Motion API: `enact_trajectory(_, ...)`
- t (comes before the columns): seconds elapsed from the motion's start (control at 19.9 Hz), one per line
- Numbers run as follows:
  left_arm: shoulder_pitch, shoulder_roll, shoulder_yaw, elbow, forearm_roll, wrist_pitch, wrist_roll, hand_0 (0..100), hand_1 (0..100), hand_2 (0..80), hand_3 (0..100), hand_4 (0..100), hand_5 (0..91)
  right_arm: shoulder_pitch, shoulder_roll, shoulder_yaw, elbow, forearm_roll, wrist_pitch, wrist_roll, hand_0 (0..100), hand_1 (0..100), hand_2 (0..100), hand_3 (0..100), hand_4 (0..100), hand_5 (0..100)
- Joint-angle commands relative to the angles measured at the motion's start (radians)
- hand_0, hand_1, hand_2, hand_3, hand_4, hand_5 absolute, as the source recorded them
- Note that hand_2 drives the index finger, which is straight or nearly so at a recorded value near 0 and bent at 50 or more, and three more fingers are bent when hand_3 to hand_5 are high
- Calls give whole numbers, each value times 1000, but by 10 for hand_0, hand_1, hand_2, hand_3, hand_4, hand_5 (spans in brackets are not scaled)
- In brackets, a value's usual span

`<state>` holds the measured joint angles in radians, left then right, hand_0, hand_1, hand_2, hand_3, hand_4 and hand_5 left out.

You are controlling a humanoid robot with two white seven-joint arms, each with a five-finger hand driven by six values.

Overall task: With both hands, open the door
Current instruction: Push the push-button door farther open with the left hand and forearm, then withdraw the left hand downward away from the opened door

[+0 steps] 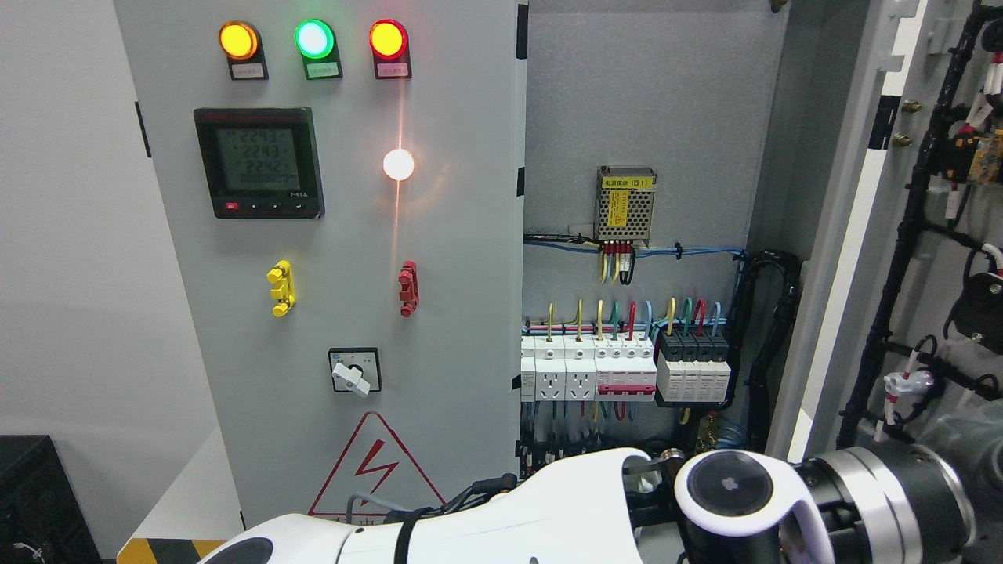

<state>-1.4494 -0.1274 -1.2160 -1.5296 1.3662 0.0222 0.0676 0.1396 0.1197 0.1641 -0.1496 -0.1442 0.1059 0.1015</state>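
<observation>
The grey electrical cabinet has two doors. Its left door [462, 258] is shut and carries three indicator lamps, a digital meter [258, 162] and a rotary switch [354, 372]. The right door [854, 227] is swung open to the right, and its inner face shows black cable looms [901, 235]. My left arm [548, 509] enters at the lower left and reaches across the bottom to the right, under the open compartment. Its white elbow joint [733, 486] and silver-black forearm [885, 501] run toward the open door's lower part. The hand itself is off the right edge.
The open compartment holds a power supply [625, 205], a row of breakers and sockets [619, 368] and coloured wiring. A white wall is at the left, a black box [35, 501] at the lower left, and striped floor tape [164, 548] beneath the cabinet.
</observation>
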Motion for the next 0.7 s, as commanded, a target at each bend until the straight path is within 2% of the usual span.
enact_trajectory(0.0, 9, 147, 6, -115, 1, -2, 0, 0, 0, 0, 0, 0, 0, 0, 0, 0, -1, 0, 0, 0, 0, 0, 0, 0, 0, 0)
enact_trajectory(0.25, 52, 291, 9, -216, 2, -8, 1, 0, 0, 0, 0, 0, 0, 0, 0, 0, 1, 0, 0, 0, 0, 0, 0, 0, 0, 0)
enact_trajectory(0.45, 119, 445, 9, -282, 2, -11, 0, 0, 0, 0, 0, 0, 0, 0, 0, 0, -1, 0, 0, 0, 0, 0, 0, 0, 0, 0)
enact_trajectory(0.65, 257, 578, 6, -316, -4, -13, -2, 0, 0, 0, 0, 0, 0, 0, 0, 0, -1, 0, 0, 0, 0, 0, 0, 0, 0, 0)
